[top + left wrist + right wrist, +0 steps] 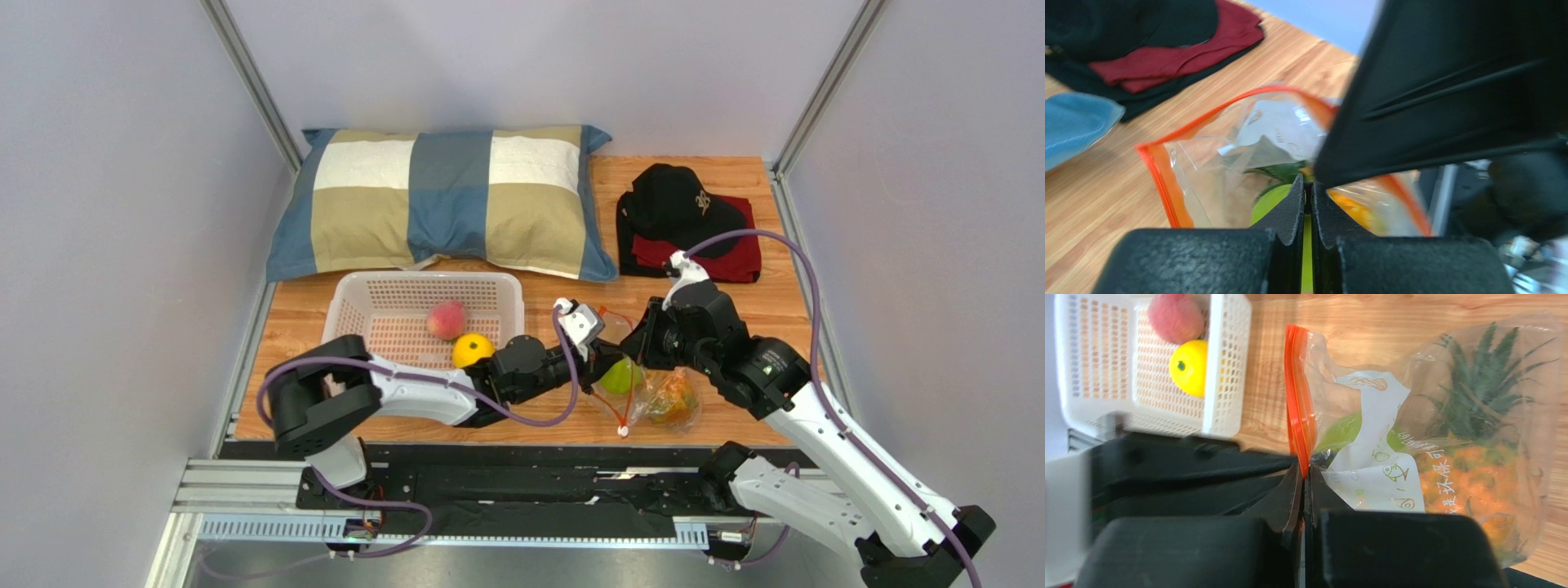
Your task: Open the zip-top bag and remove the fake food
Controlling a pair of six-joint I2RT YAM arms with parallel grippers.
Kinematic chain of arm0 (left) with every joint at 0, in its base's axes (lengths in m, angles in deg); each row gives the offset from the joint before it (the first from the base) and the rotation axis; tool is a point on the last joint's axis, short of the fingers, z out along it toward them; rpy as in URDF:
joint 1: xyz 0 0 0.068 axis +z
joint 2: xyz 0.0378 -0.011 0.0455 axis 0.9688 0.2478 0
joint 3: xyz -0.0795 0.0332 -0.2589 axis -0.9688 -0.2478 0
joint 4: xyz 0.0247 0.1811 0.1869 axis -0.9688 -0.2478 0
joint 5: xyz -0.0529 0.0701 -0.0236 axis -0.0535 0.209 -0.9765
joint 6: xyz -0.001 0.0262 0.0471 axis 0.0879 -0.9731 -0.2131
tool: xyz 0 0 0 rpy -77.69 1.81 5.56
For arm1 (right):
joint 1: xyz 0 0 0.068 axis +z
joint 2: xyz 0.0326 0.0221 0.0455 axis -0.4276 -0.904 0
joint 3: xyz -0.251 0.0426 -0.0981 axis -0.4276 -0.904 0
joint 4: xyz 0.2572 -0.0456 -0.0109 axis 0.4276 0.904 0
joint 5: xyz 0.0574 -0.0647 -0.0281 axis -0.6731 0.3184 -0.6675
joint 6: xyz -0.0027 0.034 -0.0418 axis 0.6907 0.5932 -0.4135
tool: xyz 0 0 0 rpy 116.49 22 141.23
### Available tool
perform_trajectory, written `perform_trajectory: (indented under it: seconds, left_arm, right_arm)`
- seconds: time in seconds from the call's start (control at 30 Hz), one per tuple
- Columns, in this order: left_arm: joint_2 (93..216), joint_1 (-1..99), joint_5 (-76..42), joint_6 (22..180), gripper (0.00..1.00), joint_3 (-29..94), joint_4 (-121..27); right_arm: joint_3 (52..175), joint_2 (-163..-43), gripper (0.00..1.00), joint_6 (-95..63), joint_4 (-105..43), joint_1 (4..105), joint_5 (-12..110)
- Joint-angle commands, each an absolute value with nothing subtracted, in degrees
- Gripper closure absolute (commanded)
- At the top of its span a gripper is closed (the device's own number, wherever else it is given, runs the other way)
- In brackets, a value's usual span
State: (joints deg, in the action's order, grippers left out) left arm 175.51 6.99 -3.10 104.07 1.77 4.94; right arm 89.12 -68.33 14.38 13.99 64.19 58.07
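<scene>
The zip-top bag [656, 398] lies on the wood near the front edge, its mouth held open. My right gripper [1304, 471] is shut on its red-orange zip strip [1298, 398]. Inside it I see a green apple [1341, 432] and an orange pineapple [1475, 474] with green leaves, behind a white label [1379, 459]. My left gripper [1308, 184] is shut at the bag's mouth, over the apple [1272, 199] and by the leaves. What it pinches, if anything, I cannot make out. A pink-red peach [447, 320] and a yellow citrus [471, 350] lie in the basket.
The white perforated basket [368, 294] stands left of the bag, close to my left arm. A checked pillow [448, 196] lies across the back. A black cap [675, 196] rests on folded red and black clothes [736, 260] at the back right.
</scene>
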Motion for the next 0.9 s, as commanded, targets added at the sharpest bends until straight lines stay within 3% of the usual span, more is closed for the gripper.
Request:
perform_trajectory:
  seconds: [0.0, 0.33, 0.43, 0.57, 0.73, 0.87]
  left_arm:
    - [168.77, 6.57, -11.43, 108.50, 1.00, 2.53, -4.29]
    - [155.78, 6.66, -14.08, 108.16, 1.00, -1.50, -17.80]
    - [145.76, 6.74, -5.23, 107.28, 1.00, -2.65, -29.20]
    - [132.76, 8.84, 18.73, 113.40, 1.00, -2.13, -47.51]
    - [127.37, 21.21, 23.19, 124.84, 1.00, -3.53, -67.30]
    - [127.01, 23.79, 30.56, 133.01, 1.00, -5.29, -75.04]
  right_arm:
    - [89.82, -68.48, 1.00, 13.01, 14.88, 62.94, 64.96]
    - [90.00, -69.27, 1.00, 10.81, 16.99, 57.84, 67.43]
    - [89.30, -68.83, 1.00, 10.55, 16.38, 57.84, 64.72]
    - [88.50, -68.65, 1.00, 10.81, 14.70, 57.84, 62.51]
    - [88.41, -69.27, 1.00, 10.81, 13.65, 57.84, 60.49]
    - [89.03, -69.53, 1.00, 10.55, 13.82, 57.84, 59.78]
